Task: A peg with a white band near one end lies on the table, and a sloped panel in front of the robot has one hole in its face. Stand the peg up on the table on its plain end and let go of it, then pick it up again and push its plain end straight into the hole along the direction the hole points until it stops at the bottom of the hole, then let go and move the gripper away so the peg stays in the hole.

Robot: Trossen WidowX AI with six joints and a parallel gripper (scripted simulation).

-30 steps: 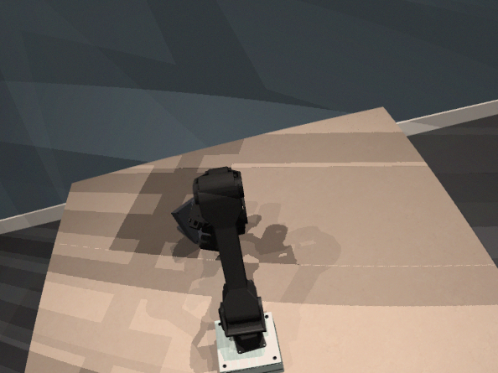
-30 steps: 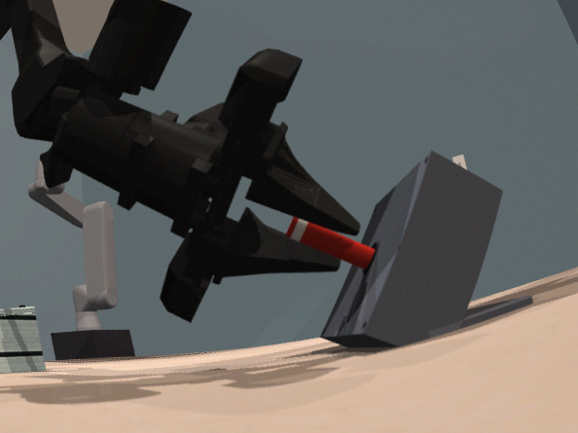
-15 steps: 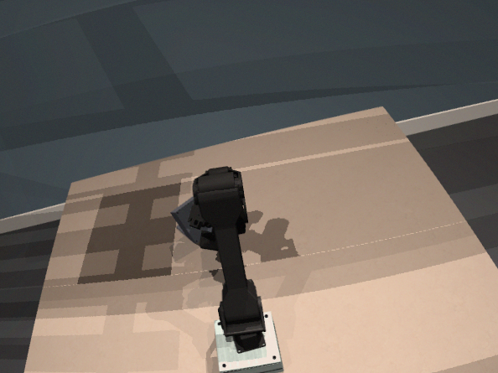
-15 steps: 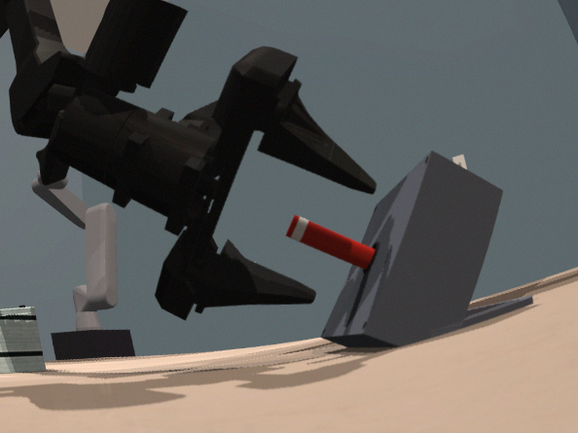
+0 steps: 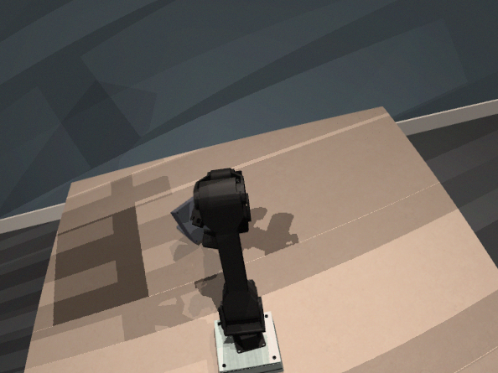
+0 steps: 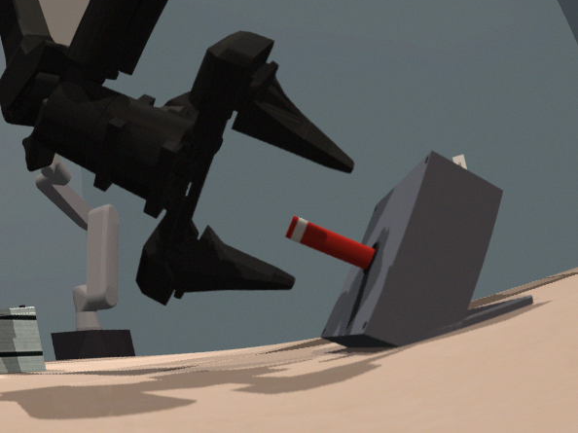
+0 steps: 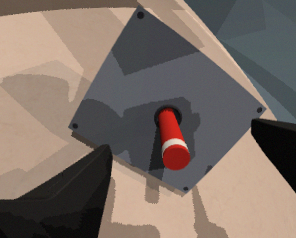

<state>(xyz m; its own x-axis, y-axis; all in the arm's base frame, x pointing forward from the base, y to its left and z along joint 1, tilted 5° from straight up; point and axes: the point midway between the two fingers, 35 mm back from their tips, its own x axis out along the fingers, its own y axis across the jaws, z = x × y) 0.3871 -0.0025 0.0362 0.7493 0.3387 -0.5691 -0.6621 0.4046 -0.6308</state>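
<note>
Table: [image 5: 377, 246] [image 6: 487, 383] [image 7: 30, 40] carries the sloped panel; no peg seen lying or standing on it.
Arm: the only working one [image 5: 232, 263] [image 6: 24, 14], reaching out over the table to the panel, so no question of which arm is nearer.
Sloped panel: [image 5: 184, 219] [image 6: 438, 242] [image 7: 215, 95] ahead of the fingers, face turned back toward them and tilted upward.
Gripper: [image 6: 323, 225] [image 7: 180, 135] wide apart, nothing held; one finger on each side of the peg's outer end, background showing between each finger and the peg. Top view hides most of it.
Peg: [image 6: 338, 246] [image 7: 171, 131] in the panel, a good length of red standing proud of the face. Banded end outward, reaching back a little past the line of the fingertips; the rest runs ahead of them.
Peg's long axis: slopes down from the banded end into the panel; close to the gripper's own pointing line in the exterior view. The coming move turns on this.
Hole: [image 6: 377, 247] [image 7: 159, 120] dark rim round the peg where it enters. Bottom out of sight; cannot tell whether the peg has reached it.
White band: [image 6: 300, 230] [image 7: 174, 145] just short of the outer end, well away from the rim; suggests plain end in.
Next, my reading: insertion looks near its finish. If fully seated, back straight out along the peg's axis, fingers wide. A sideways or tilted retreat could snag the banded end.
</note>
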